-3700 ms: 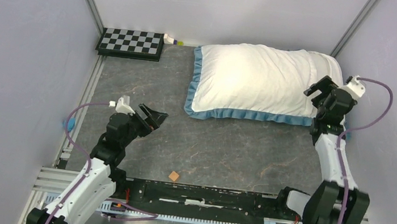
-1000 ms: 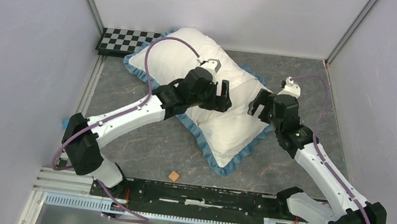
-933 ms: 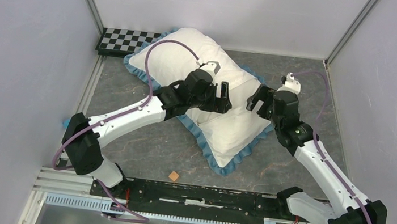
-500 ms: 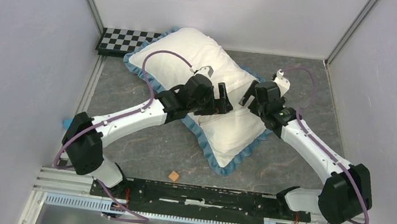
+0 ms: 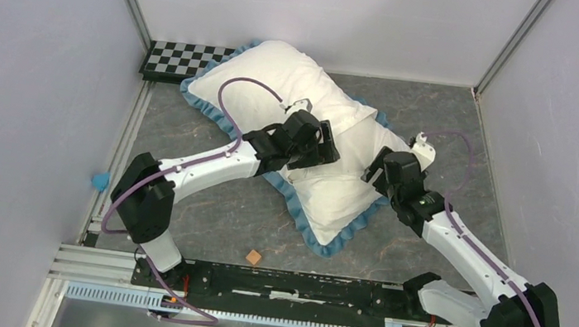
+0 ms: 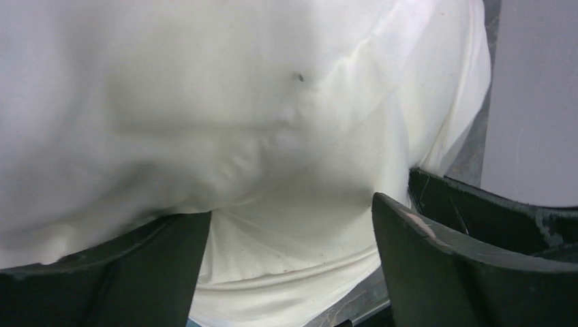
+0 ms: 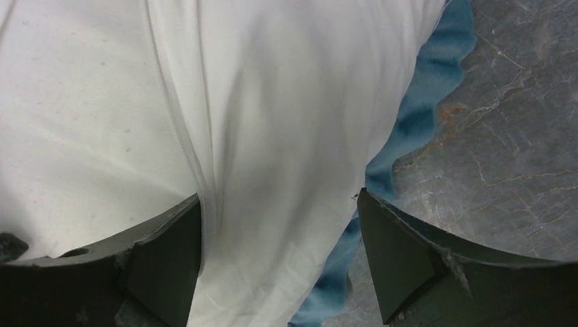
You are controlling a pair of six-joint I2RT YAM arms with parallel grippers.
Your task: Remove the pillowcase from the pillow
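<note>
The pillowcase (image 5: 272, 78), white with a blue ruffled trim (image 5: 319, 238), lies diagonally from the back left toward the front middle. It covers the pillow, so I cannot tell where the pillow shows bare. My left gripper (image 5: 329, 142) is open, low over the middle of the case. White fabric with a piped seam (image 6: 293, 272) lies between its fingers (image 6: 443, 272). My right gripper (image 5: 375, 167) is open at the case's right edge. White fabric (image 7: 272, 136) and blue trim (image 7: 409, 129) lie between its fingers (image 7: 409, 266).
A checkerboard (image 5: 186, 61) lies at the back left, its near end under the case's corner. A small brown cube (image 5: 255, 256) sits near the front rail (image 5: 288, 284). A small teal object (image 5: 99, 181) is at the left rail. Walls close in on three sides.
Since 3.7 s ago the cased pillow went from the back right to a diagonal lie. In the last second my right gripper swung left, then back down to the right edge; the left shifted slightly.
</note>
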